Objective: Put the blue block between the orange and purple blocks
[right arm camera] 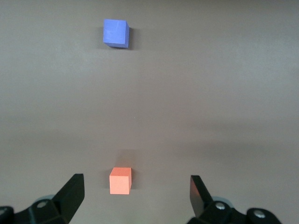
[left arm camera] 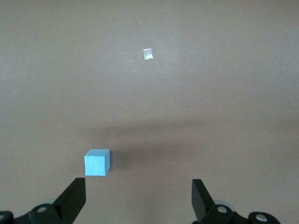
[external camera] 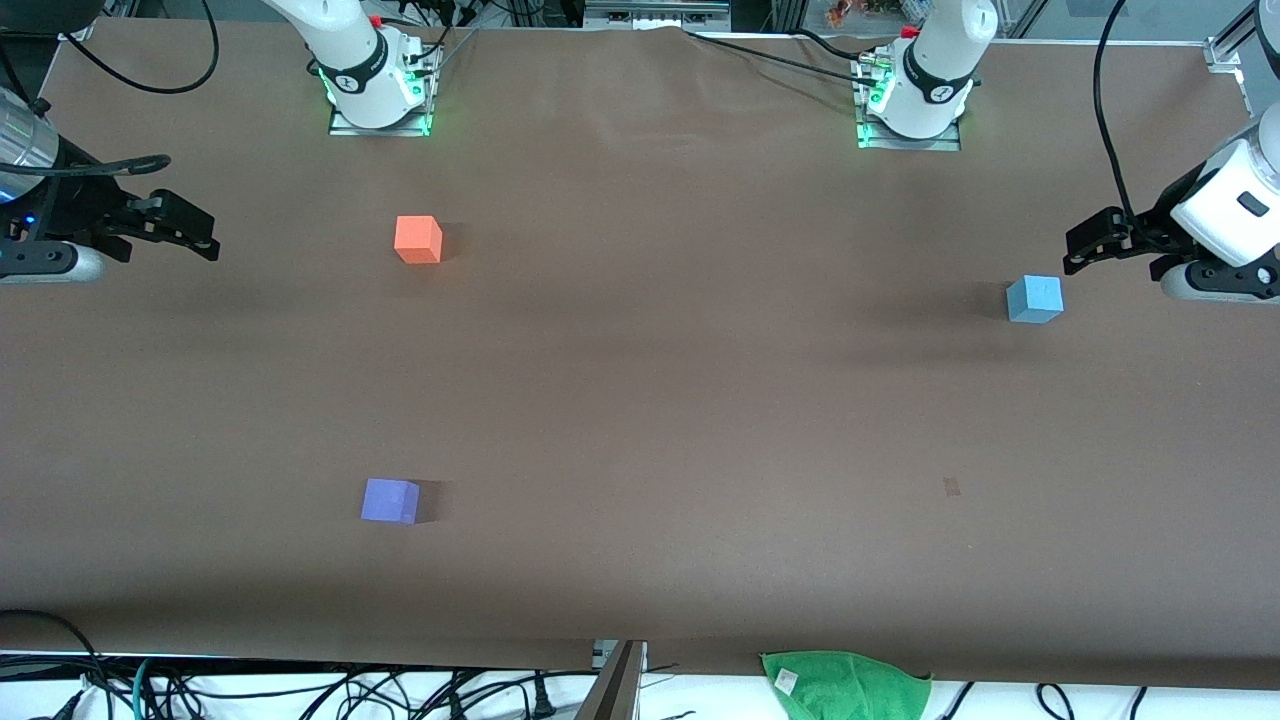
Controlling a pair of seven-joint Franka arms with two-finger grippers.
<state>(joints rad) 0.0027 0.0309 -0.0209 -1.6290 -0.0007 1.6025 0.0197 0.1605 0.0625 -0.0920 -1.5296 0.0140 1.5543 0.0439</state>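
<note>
The sky-blue block (external camera: pixel 1034 298) sits on the brown table toward the left arm's end. My left gripper (external camera: pixel 1085 245) hovers open and empty over the table just beside it; in the left wrist view the block (left arm camera: pixel 97 162) lies close to one finger of the open gripper (left arm camera: pixel 138 186). The orange block (external camera: pixel 418 240) and the purple block (external camera: pixel 390 500) sit toward the right arm's end, the purple one nearer to the front camera, with a wide gap between them. My right gripper (external camera: pixel 205 235) waits open and empty; its wrist view (right arm camera: pixel 136 180) shows the orange (right arm camera: pixel 120 180) and purple (right arm camera: pixel 115 33) blocks.
A green cloth (external camera: pixel 845 685) lies over the table's edge nearest the front camera. A small grey mark (external camera: pixel 951 487) is on the table surface, also in the left wrist view (left arm camera: pixel 148 54). Cables run along the table's edges.
</note>
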